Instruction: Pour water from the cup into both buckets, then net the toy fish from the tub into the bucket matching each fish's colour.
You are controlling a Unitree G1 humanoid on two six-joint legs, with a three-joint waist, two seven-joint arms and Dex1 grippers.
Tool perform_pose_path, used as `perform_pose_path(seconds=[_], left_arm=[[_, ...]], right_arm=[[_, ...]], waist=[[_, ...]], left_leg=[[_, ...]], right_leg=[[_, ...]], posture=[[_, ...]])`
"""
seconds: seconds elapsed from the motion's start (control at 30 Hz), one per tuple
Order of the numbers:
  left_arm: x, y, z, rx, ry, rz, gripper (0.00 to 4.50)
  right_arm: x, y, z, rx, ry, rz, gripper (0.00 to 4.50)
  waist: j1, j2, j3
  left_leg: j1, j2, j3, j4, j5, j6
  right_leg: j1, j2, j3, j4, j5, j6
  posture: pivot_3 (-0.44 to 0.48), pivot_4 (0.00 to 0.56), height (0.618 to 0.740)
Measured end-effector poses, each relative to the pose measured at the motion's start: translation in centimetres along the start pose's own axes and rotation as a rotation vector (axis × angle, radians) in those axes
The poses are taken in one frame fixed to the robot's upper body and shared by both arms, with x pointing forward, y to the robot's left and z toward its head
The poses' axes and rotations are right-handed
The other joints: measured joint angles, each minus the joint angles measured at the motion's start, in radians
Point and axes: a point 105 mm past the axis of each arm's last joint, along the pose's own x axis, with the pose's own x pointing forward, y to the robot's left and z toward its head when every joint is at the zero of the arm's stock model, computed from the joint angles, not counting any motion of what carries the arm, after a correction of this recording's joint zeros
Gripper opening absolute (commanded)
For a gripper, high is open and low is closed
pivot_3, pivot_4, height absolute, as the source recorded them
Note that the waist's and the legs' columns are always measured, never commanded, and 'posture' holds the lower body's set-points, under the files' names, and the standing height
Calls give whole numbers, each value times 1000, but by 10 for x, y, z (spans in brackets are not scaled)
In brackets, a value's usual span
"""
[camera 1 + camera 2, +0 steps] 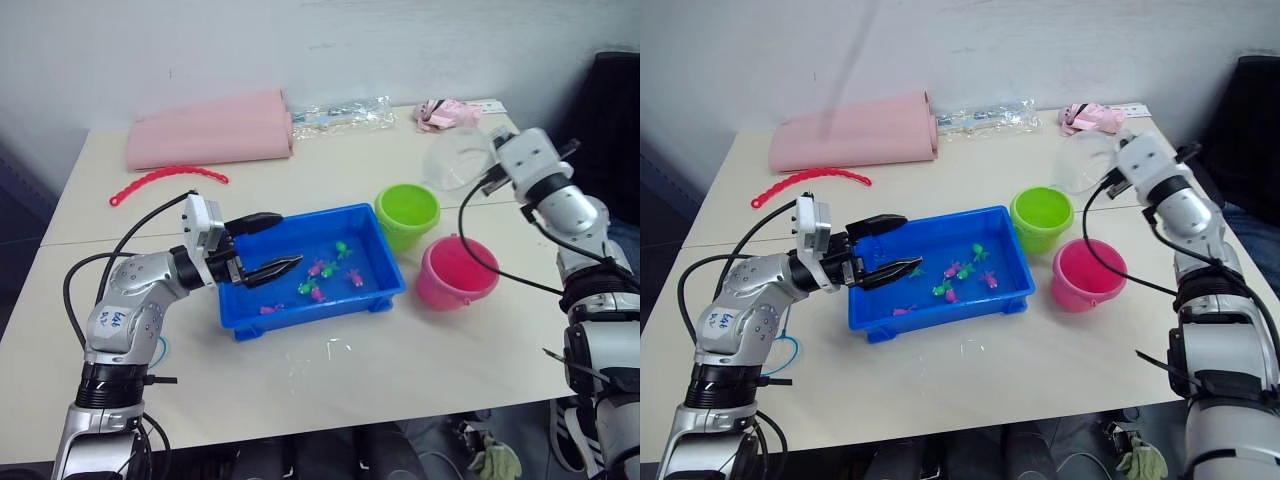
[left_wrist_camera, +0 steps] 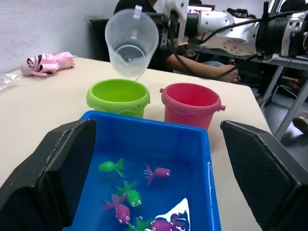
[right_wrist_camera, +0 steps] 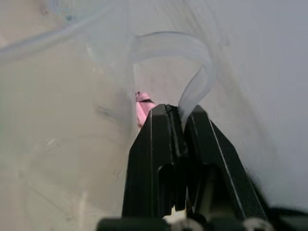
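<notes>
— Where is the cup (image 1: 458,158) sitting right now?

— You are holding it roughly upright in the air to the right of the green bucket (image 1: 407,214), mouth up. Your right tool (image 3: 179,115) is pinching the cup's handle, its fingers pressed together on the clear loop.

— And the other side?

— Your left tool (image 1: 268,247) is hovering spread wide over the tub's left end, gripping nothing. The toy fish (image 1: 327,270) are lying in the tub, pink and green mixed. The pink bucket (image 1: 455,271) is standing just right of the tub on the bench (image 1: 430,350), beside the green one.
</notes>
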Motion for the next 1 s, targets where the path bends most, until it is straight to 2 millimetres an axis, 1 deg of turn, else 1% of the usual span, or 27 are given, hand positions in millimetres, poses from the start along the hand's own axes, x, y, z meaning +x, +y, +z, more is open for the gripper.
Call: perform_pose_path(seconds=[0.03, 0.07, 0.1, 0.13, 0.2, 0.23, 0.27, 0.3, 0.4, 0.43, 0.47, 0.57, 0.63, 0.73, 0.83, 0.87, 0.93, 0.97, 1.0], left_arm=[[1, -1, 1, 3, -1, -8, 4500], [2, -2, 3, 12, -2, -24, 4500], [3, -3, 5, 20, 2, -40, 4500], [5, -5, 7, 30, 4, -58, 4500], [9, -17, 12, 60, 18, -122, 4500], [12, -24, 16, 66, 13, -156, 4500], [17, -34, 19, 67, 5, -203, 4500], [20, -40, 21, 73, 1, -230, 4500], [25, -50, 22, 79, 1, -274, 4500], [26, -52, 22, 76, -1, -280, 4500], [28, -54, 21, 68, -5, -288, 4500], [30, -56, 21, 57, -8, -299, 4500], [30, -56, 20, 50, -4, -301, 4500], [29, -56, 20, 44, 2, -300, 4500], [27, -56, 18, 38, 20, -299, 4500], [25, -56, 18, 40, 30, -297, 4500], [23, -55, 18, 42, 36, -291, 4500], [22, -55, 18, 40, 38, -288, 4500], [22, -55, 18, 39, 40, -285, 4500]], right_arm=[[-2, -5, -2, 58, 9, -15, 18], [-7, -17, -10, 202, 33, -54, 18], [-14, -27, -18, 310, 51, -89, 18], [-22, -34, -25, 367, 53, -121, 18], [-51, -50, -51, 520, 103, -214, 18], [-69, -52, -70, 608, 156, -264, 18], [-91, -51, -92, 693, 227, -330, 18], [-103, -48, -104, 733, 271, -368, 18], [-126, -32, -127, 785, 353, -425, 18], [-130, -26, -132, 799, 371, -435, 18], [-133, -13, -139, 824, 396, -445, 18], [-133, 3, -146, 824, 426, -444, 18], [-135, 11, -150, 809, 439, -439, 18], [-141, 14, -157, 817, 463, -478, 18], [-145, 17, -159, 845, 452, -508, 1112], [-149, 20, -161, 847, 454, -511, 1625], [-157, 25, -166, 850, 472, -507, 2473], [-162, 27, -168, 846, 486, -504, 2899], [-169, 29, -170, 834, 495, -502, 3421]], waist=[[1, 0, 0], [4, 0, 0], [6, 0, 0], [11, 0, 0], [26, 0, 0], [27, 0, 0], [26, 0, 0], [25, 0, 0], [15, 0, 0], [11, 0, 0], [8, 0, 0], [-1, 0, 0], [0, 0, 0], [3, 0, 0], [4, 0, 0], [5, 0, 0], [7, 0, 0], [8, 0, 0], [11, 0, 0]], left_leg=[[0, 0, -1, 0, 0, 0], [0, 0, -1, 0, 0, 0], [0, 0, -1, 0, 0, 1], [0, 0, -3, 0, 0, 1], [0, 0, -3, 0, -1, 1], [0, 0, -2, 0, -1, 1], [0, -1, -1, 0, -1, 2], [0, -1, -1, 1, -1, 2], [4, -1, 2, 1, -1, 1], [5, -1, 2, 1, 0, 0], [5, -1, 2, 1, 0, -1], [5, 0, 2, 1, 1, -2], [5, 0, 2, 0, 1, -2], [4, 1, 2, 0, 1, -2], [4, 1, 2, 0, 1, -2], [4, 1, 1, 0, 1, -2], [4, 1, 1, 0, 1, -2], [4, 1, 1, 0, 1, -2], [4, 1, 1, 0, 1, -2]], right_leg=[[1, 0, 0, 0, 0, 0], [1, 0, -1, 0, 0, 0], [2, 0, -1, 0, 0, 0], [2, 0, -1, -1, 0, 0], [3, 0, -1, -2, 0, 0], [2, 0, -1, -2, 0, 0], [2, 0, 0, -2, 0, 0], [2, 0, 0, -4, 0, 0], [2, 1, 3, -2, 0, 0], [2, 2, 4, -2, 0, 0], [2, 2, 4, -1, 0, 0], [2, 5, 6, -1, 0, 0], [2, 5, 6, -2, 0, 0], [2, 5, 6, -3, 0, 0], [2, 5, 6, -3, 0, 0], [2, 5, 6, -3, 0, 0], [2, 5, 6, -3, 0, 0], [2, 5, 6, -3, 0, 0], [2, 5, 6, -3, 0, 0]], posture=[[0, 150, 740], [0, 150, 740], [0, 150, 740], [0, 150, 740], [0, 150, 740], [0, 150, 740], [0, 150, 740], [0, 150, 740], [0, 150, 740], [0, 150, 740], [0, 150, 740], [0, 150, 740], [0, 150, 740], [0, 150, 740], [0, 150, 740], [0, 150, 740], [0, 150, 740], [0, 150, 740], [0, 150, 740]])
